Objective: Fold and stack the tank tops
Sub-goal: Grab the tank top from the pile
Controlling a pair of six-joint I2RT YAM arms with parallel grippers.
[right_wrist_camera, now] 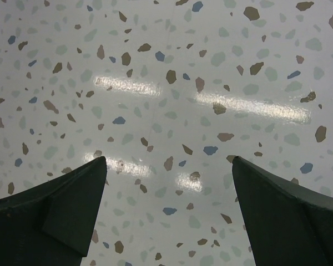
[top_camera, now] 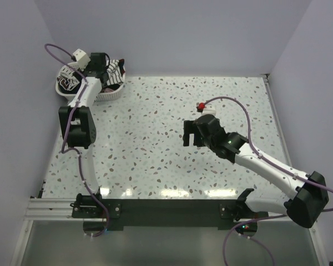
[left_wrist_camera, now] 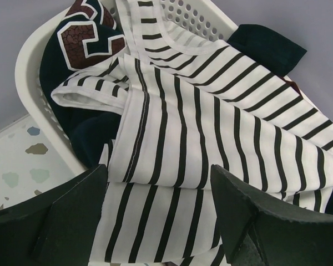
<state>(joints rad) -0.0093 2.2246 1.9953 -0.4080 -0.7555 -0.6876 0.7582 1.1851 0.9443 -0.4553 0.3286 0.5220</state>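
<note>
A white tank top with thin dark stripes (left_wrist_camera: 211, 116) lies crumpled on top of the pile in a white perforated basket (left_wrist_camera: 30, 61). Under it is a dark navy tank top (left_wrist_camera: 89, 33) with a maroon and white number patch. My left gripper (left_wrist_camera: 158, 183) hangs open just above the striped cloth, its fingers (left_wrist_camera: 66, 216) on either side of a fold and nothing gripped. From above, the left gripper (top_camera: 101, 69) is over the basket (top_camera: 64, 88) at the table's far left corner, with the striped top (top_camera: 116, 70) showing beside it. My right gripper (top_camera: 192, 138) is open and empty over mid-table.
The right wrist view holds only the speckled tabletop (right_wrist_camera: 166, 83) between the open right gripper (right_wrist_camera: 169, 166). Lilac walls close in the table at the back and on both sides. A black rail (top_camera: 161, 206) with the arm bases runs along the near edge.
</note>
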